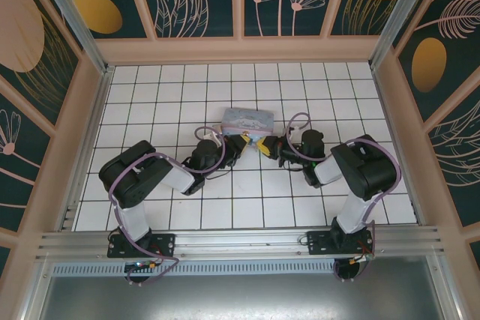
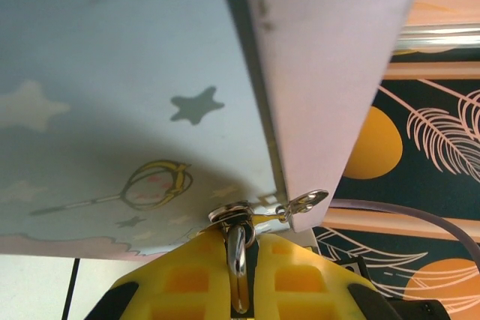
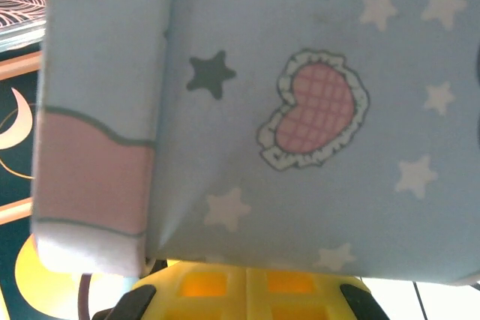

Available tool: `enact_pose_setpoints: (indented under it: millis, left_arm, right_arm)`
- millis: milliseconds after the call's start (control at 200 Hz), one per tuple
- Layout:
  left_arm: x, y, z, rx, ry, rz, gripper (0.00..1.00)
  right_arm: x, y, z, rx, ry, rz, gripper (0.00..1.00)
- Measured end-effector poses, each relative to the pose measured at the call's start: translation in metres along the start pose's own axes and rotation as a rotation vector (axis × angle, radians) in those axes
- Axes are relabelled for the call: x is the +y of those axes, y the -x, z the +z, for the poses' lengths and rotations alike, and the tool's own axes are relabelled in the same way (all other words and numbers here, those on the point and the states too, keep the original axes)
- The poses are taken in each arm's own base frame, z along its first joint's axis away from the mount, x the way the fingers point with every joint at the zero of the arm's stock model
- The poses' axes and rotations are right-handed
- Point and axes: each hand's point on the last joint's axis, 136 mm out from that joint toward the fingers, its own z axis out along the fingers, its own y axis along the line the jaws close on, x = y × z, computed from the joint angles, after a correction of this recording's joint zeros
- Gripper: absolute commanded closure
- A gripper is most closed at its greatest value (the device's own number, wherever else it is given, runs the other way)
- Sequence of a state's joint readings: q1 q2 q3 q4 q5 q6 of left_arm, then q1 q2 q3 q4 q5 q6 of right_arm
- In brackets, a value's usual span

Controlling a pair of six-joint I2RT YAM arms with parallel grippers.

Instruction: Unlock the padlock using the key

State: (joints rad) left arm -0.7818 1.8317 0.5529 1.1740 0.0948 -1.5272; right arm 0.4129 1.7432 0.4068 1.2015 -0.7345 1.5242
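Overhead, my left gripper [image 1: 237,145] and right gripper [image 1: 268,146] meet at the tin's [image 1: 247,118] near edge. Left wrist: fingers [image 2: 187,279] pinch the padlock [image 2: 237,279] by its shackle [image 2: 236,249] at the hasp [image 2: 241,212]. It looks light, slick metal, and I'd rather hold the body. Right wrist: jaws closed beneath the tin, any key hidden.

Reaching inward with both arms, elbows swung out wide, forearms low and converging mid-table. Setting left gripper [image 1: 238,145] and right gripper [image 1: 264,148] nearly tip to tip. Pinching the padlock [image 2: 237,256] by its silvery shackle between the left's yellow fingers [image 2: 184,279]; pressing the right's jaws fully together
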Motion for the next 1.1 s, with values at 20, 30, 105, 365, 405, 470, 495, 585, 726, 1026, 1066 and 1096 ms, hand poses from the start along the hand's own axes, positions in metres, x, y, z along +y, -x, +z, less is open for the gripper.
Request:
enact_pose_setpoints:
  millis: [20, 30, 105, 365, 405, 470, 495, 585, 726, 1026, 1066, 1096]
  left_arm:
    - [0.0, 0.001, 0.0, -0.002, 0.0, 0.0, 1.0]
    - [0.0, 0.001, 0.0, -0.004, 0.001, -0.001, 1.0]
    - [0.0, 0.005, 0.0, -0.016, 0.001, -0.002, 1.0]
    - [-0.011, 0.005, -0.002, -0.012, -0.029, 0.0, 1.0]
    - [-0.009, 0.005, -0.002, -0.01, -0.023, 0.0, 1.0]
    - [-0.009, 0.005, -0.002, -0.01, -0.022, -0.001, 1.0]
    - [-0.008, 0.005, -0.002, -0.01, -0.02, -0.001, 1.0]
    - [-0.006, 0.005, -0.002, -0.009, -0.009, -0.001, 1.0]
    - [-0.003, 0.005, -0.002, -0.01, 0.0, -0.002, 1.0]
    - [-0.003, 0.006, -0.002, -0.019, 0.0, -0.004, 1.0]
    - [-0.003, 0.006, -0.002, -0.02, 0.0, -0.007, 1.0]
    - [-0.003, 0.006, -0.003, -0.02, -0.001, -0.007, 1.0]
  right_arm:
    - [0.0, 0.001, 0.001, 0.0, -0.01, -0.018, 1.0]
    - [0.0, 0.001, 0.002, 0.0, -0.012, -0.016, 1.0]
    - [0.004, 0.004, 0.006, -0.004, -0.053, -0.078, 1.0]
    - [0.016, 0.003, 0.013, -0.022, -0.168, -0.324, 1.0]
    - [0.015, 0.003, 0.013, -0.021, -0.171, -0.329, 1.0]
    - [0.014, 0.003, 0.013, -0.02, -0.168, -0.327, 1.0]
    - [0.014, 0.003, 0.013, -0.022, -0.162, -0.32, 1.0]
    - [0.01, 0.003, 0.014, -0.023, -0.144, -0.292, 1.0]
    - [0.008, 0.003, 0.015, -0.027, -0.11, -0.233, 1.0]
    - [0.008, 0.003, 0.015, -0.035, -0.069, -0.16, 0.96]
    - [0.008, 0.003, 0.015, -0.035, -0.069, -0.157, 0.89]
    - [0.008, 0.003, 0.015, -0.034, -0.07, -0.153, 0.83]
